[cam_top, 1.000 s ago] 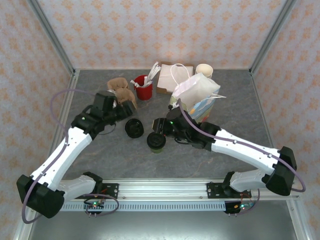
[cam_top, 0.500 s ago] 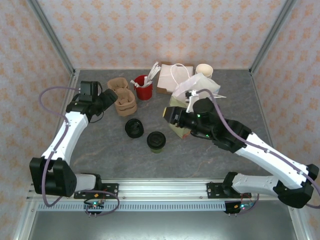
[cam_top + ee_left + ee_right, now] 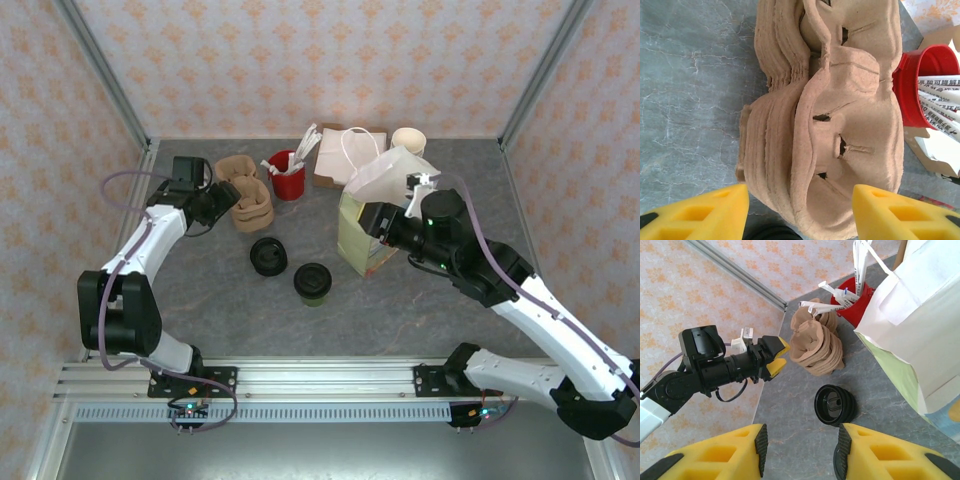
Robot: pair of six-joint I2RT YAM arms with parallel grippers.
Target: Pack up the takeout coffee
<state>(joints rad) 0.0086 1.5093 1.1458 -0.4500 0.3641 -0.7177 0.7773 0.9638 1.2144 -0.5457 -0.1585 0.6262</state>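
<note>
Seen from above, with twelve o'clock at the far wall, the left gripper [image 3: 800, 202] is at about ten o'clock on the grey table [image 3: 200, 310]. It points at a stack of brown pulp cup carriers [image 3: 250, 203]. In the left wrist view its yellow fingers [image 3: 705, 212] are spread wide, one on each side of the near end of the stack. Whether they touch the pulp I cannot tell.

At two o'clock from the carriers stands a red cup [image 3: 288, 180] holding paper-wrapped sticks. At five o'clock from the carriers a low black lid disc [image 3: 268, 256] lies on the table.

The takeout coffee [image 3: 313, 283] stands upright on the table near the middle, just beside the lid disc at that disc's four o'clock. It is free of both grippers and outside the bag.

At two o'clock from the coffee stands the paper bag [image 3: 356, 242], white on top with a pale green side. The right gripper [image 3: 801, 435] hangs beside the bag's upper part. Its fingers are parted with nothing between them, and the lid disc shows beyond the gap in the right wrist view.

At one o'clock from the bag a stack of cream cups [image 3: 408, 140] stands near the far wall.
</note>
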